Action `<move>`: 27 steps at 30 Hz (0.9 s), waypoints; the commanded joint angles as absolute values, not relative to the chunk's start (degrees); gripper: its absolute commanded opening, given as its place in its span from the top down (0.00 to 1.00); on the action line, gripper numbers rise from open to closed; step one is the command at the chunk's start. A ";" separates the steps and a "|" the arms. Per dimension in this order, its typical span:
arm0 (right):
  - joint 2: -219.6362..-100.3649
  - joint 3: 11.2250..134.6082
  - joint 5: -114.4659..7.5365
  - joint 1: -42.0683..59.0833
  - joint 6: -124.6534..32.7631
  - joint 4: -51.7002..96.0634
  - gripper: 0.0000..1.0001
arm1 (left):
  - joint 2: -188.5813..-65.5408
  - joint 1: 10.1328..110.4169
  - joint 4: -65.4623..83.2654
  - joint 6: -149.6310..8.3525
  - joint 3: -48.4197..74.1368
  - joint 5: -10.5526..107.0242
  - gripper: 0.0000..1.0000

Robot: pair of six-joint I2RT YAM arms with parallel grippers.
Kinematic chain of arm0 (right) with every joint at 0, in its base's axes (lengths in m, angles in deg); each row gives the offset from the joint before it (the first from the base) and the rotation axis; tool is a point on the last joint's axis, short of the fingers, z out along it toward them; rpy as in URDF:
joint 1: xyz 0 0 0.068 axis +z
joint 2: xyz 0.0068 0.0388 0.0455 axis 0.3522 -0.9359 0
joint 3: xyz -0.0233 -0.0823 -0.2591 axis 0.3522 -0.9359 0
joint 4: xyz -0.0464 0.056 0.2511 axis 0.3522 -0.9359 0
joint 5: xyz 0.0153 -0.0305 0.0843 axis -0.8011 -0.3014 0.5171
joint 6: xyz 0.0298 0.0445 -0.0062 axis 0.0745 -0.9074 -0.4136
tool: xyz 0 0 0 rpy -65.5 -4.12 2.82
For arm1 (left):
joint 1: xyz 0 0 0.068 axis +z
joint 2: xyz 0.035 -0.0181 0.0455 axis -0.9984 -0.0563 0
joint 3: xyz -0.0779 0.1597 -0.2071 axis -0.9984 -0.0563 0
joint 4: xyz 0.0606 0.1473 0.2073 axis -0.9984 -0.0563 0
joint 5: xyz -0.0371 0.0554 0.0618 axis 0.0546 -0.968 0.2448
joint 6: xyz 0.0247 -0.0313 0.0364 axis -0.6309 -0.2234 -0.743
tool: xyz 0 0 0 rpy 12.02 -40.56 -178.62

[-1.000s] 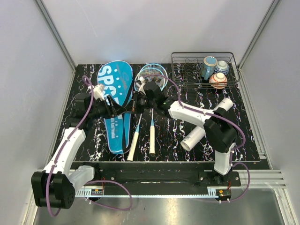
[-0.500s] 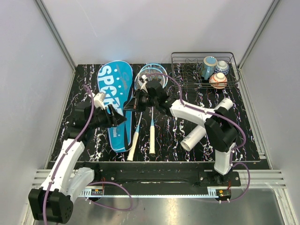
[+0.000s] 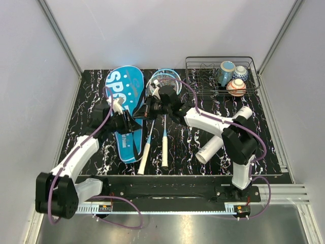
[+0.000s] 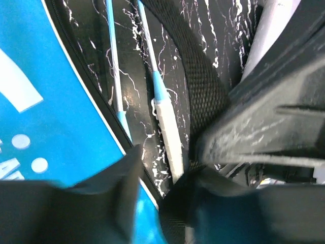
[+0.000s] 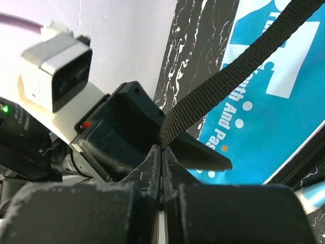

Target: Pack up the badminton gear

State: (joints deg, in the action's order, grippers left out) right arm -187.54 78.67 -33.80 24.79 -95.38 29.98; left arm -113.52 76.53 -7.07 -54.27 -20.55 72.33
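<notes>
While right pincer (image 5: pixel 162 152) nips bag strap (image 5: pixel 228 76), left pincer (image 3: pixel 131 122) flanks it.

Big white capitals on the teal racket bag (image 3: pixel 121 85): "SP" reads clean from the top camera, just beyond the left gripper (image 3: pixel 132 122), and the rest of the word runs under that gripper. On the right wrist camera there is smaller white print on the same blue panel. It sits just past the right gripper (image 5: pixel 162 150) and its closed tips, under the black strap (image 5: pixel 228 76) they pinch: "And", then "Pa" below, cut off by a dark finger of the left gripper. Finer print runs down the bag's near end beside the left arm, possibly a slogan, too small to read. On the left wrist camera, white fragments only, nothing legible.
</notes>
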 commanded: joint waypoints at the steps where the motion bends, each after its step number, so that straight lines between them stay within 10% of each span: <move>1: -182.99 77.97 -32.63 24.12 -94.77 32.63 0.91 | -115.90 76.23 -3.21 -54.88 -14.50 67.68 0.82; 5: -180.88 74.46 -30.44 20.44 -95.38 32.01 0.63 | -111.26 76.23 -4.01 -56.46 -13.61 64.59 1.00; 11: -177.80 67.51 -28.94 12.61 -93.89 32.18 0.39 | -107.56 76.23 -5.68 -56.91 -13.26 63.27 1.00; 27: -203.71 86.22 -32.44 14.18 -86.42 26.74 0.59 | -102.98 76.32 -5.24 -55.24 -13.96 63.26 1.00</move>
State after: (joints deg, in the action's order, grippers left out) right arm -200.91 78.14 -29.42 12.90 -90.72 27.49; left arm -103.64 76.03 -7.73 -55.59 -15.45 63.81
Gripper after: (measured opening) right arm 0.429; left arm 0.022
